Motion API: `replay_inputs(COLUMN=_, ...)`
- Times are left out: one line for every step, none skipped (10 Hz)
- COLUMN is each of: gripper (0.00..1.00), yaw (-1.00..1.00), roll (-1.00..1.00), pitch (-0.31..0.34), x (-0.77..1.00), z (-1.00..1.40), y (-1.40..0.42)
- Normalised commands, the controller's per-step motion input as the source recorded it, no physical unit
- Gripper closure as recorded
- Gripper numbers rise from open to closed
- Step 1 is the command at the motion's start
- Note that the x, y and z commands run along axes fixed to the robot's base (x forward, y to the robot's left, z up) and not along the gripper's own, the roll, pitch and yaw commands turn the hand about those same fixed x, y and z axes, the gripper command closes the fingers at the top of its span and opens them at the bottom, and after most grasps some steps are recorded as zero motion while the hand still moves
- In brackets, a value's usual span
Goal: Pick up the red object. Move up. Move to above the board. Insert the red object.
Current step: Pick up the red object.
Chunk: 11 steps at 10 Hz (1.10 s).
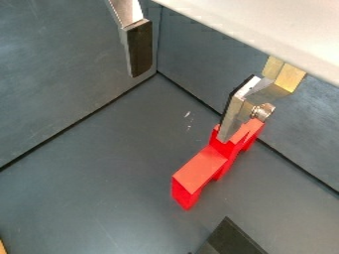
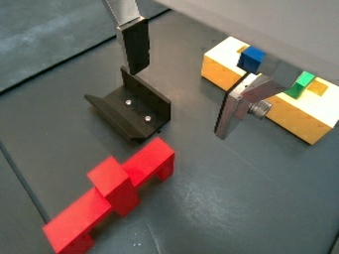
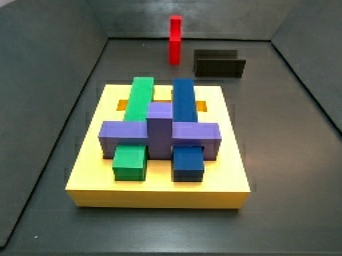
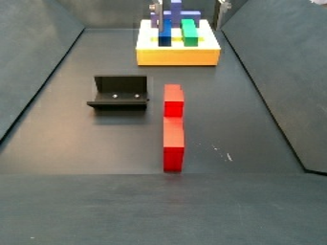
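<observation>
Grey floor tray bearing red object, lying flat beside fixture. Board sitting well apart. Gripper hovering above, fingers spread wide, gripping nothing.

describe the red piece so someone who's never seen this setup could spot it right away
Start from the large square yellow board carrying green, blue and purple blocks at one end of the grey floor tray. On the open floor beyond it, beside the dark L-shaped fixture, lies the bright red stepped bar. It is the only red thing, lying flat and free, with the open gripper above it.
</observation>
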Motion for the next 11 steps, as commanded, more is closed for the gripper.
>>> replay_inputs(gripper=0.0, yaw=0.0, roll=0.0, pitch=-0.01, x=0.0, z=0.0, y=0.0)
replay_inputs(gripper=0.0, yaw=0.0, roll=-0.01, pitch=-0.013, x=0.0, z=0.0, y=0.0)
replay_inputs(gripper=0.0, yaw=-0.11, roll=-0.04, pitch=-0.011, x=0.0, z=0.0, y=0.05)
replay_inputs(gripper=0.0, yaw=-0.26, roll=-0.05, pitch=0.0, x=0.07, z=0.0, y=0.07)
replay_inputs(gripper=0.0, yaw=-0.35, roll=-0.06, pitch=0.0, x=0.11, z=0.0, y=0.08)
replay_inputs(gripper=0.0, yaw=-0.46, roll=-0.08, pitch=-0.004, x=0.2, z=0.0, y=0.1)
replay_inputs(gripper=0.0, yaw=-0.59, roll=-0.08, pitch=-0.02, x=0.31, z=0.0, y=0.12)
replay_inputs(gripper=0.0, yaw=-0.65, roll=-0.1, pitch=-0.026, x=0.35, z=0.0, y=0.16)
replay_inputs(gripper=0.0, yaw=-0.67, roll=-0.1, pitch=-0.026, x=0.33, z=0.02, y=0.17)
replay_inputs(gripper=0.0, yaw=-0.69, roll=-0.11, pitch=-0.014, x=0.34, z=0.05, y=0.17)
replay_inputs(gripper=0.0, yaw=-0.69, roll=-0.1, pitch=-0.01, x=0.34, z=0.06, y=0.16)
